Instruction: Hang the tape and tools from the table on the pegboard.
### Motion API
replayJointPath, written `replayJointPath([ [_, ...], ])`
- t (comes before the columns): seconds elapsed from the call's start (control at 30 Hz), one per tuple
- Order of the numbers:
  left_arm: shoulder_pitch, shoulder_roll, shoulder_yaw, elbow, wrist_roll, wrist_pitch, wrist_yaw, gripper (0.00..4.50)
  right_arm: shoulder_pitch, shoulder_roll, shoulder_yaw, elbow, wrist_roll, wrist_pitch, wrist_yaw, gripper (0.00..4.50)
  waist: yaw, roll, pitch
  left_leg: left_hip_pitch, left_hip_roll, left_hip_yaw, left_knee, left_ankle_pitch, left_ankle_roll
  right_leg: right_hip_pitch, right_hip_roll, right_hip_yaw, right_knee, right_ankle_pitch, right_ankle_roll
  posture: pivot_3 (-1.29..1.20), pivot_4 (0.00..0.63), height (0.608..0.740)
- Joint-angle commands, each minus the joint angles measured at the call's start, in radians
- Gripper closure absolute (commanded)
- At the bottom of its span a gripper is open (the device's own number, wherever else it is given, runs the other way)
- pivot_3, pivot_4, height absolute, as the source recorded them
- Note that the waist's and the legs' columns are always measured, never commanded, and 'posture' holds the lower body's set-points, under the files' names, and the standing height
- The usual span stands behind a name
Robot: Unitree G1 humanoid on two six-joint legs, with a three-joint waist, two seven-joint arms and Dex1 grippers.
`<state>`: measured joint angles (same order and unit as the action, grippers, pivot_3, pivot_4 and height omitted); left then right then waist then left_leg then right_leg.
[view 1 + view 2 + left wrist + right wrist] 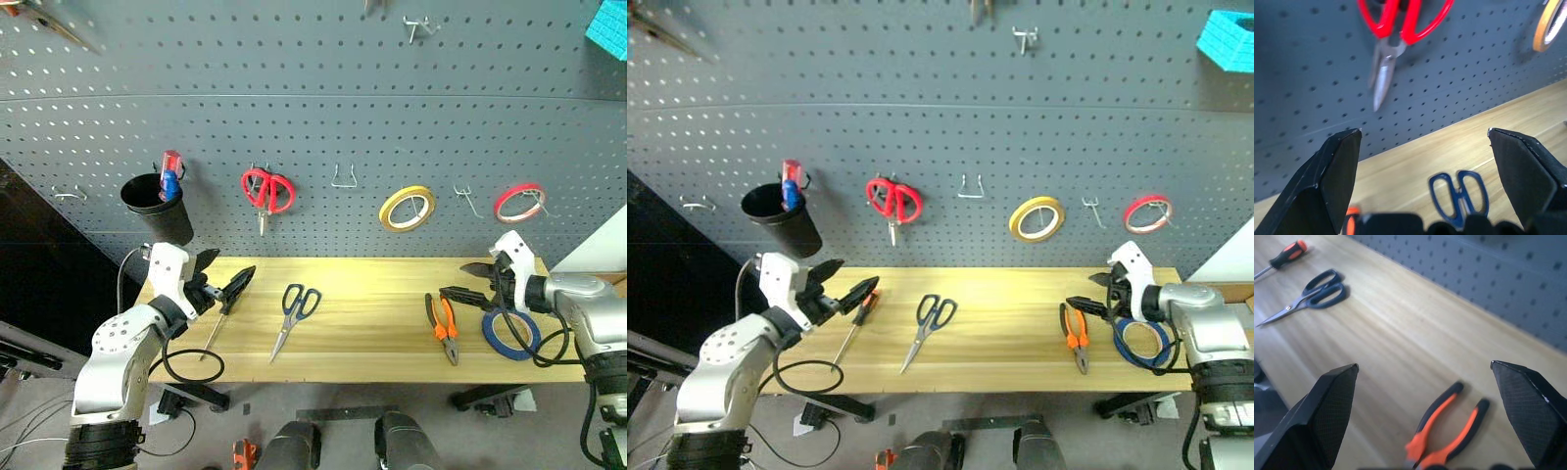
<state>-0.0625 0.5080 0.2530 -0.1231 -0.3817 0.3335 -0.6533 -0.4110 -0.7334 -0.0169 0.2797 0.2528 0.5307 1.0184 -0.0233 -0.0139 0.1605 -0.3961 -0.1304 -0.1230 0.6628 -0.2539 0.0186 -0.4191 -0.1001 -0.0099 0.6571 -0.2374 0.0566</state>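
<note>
All four things still lie on the surface (372,338), none yet on the pegboard (323,108). The blue tape (510,333) lies flat at the right end of the surface, and the right end effector (482,285) hovers well above the surface, a little toward the middle from the tape, fingers spread wide and empty, pointing inward and down. The pliers (443,326) lie just beside the tape toward the middle, handles toward the back edge, nose toward the front edge.

The left end effector (223,276), also spread and empty, hangs over the left end. The screwdriver (217,325) lies just below it, orange-and-black handle toward the back edge, shaft running to the front edge. The dark-handled scissors (294,315) lie nearer the middle, loops toward the back, blades toward the front.

So the right arm looks better placed for tape and pliers, the left for screwdriver and scissors.
</note>
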Motion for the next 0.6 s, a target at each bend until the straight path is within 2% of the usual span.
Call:
replayJointPath([
  [0.03,0.018,-0.002,0.014,-0.061,-0.009,-0.013,0.017,0.08,-0.021,-0.014,0.004,0.035,-0.022,-0.031,0.003,0.0,0.005,-0.001,-0.002,0.0,0.0,0.0,0.0,0.0,0.0,0.0,0.0,0.0,0.0,0.0,0.0,-0.01,0.091,0.74],
  [0.17,0.033,-0.002,-0.024,-0.099,-0.031,0.016,-0.005,0.08,-0.018,-0.058,0.016,0.062,-0.058,-0.004,-0.004,0.0,0.021,-0.001,-0.002,0.0,0.0,-0.001,0.0,0.0,0.0,0.0,0.0,0.001,0.0,0.001,-0.001,-0.02,0.127,0.74],
  [0.37,-0.004,0.004,-0.255,-0.127,0.017,0.04,-0.112,0.08,-0.023,-0.151,0.034,0.076,-0.118,0.203,-0.071,0.0,0.028,-0.001,0.004,-0.002,0.0,-0.001,0.0,-0.002,0.004,0.0,-0.001,0.002,-0.002,0.001,-0.001,-0.07,0.197,0.74],
  [0.43,-0.007,0.013,-0.297,-0.141,0.02,0.05,-0.134,0.08,-0.012,-0.173,0.036,0.047,-0.124,0.247,-0.076,0.0,0.022,-0.001,0.011,-0.002,0.001,-0.001,0.0,-0.002,0.004,0.0,-0.001,0.002,-0.002,0.0,-0.002,-0.09,0.232,0.74],
  [0.6,-0.081,-0.04,-0.51,-0.081,0.145,0.015,-0.154,0.08,-0.034,-0.154,0.075,0.033,-0.139,0.437,-0.132,0.0,0.007,0.0,0.051,-0.002,0.002,0.0,0.0,-0.003,0.005,0.0,-0.001,0.001,-0.004,-0.001,-0.005,-0.1,0.299,0.74],
])
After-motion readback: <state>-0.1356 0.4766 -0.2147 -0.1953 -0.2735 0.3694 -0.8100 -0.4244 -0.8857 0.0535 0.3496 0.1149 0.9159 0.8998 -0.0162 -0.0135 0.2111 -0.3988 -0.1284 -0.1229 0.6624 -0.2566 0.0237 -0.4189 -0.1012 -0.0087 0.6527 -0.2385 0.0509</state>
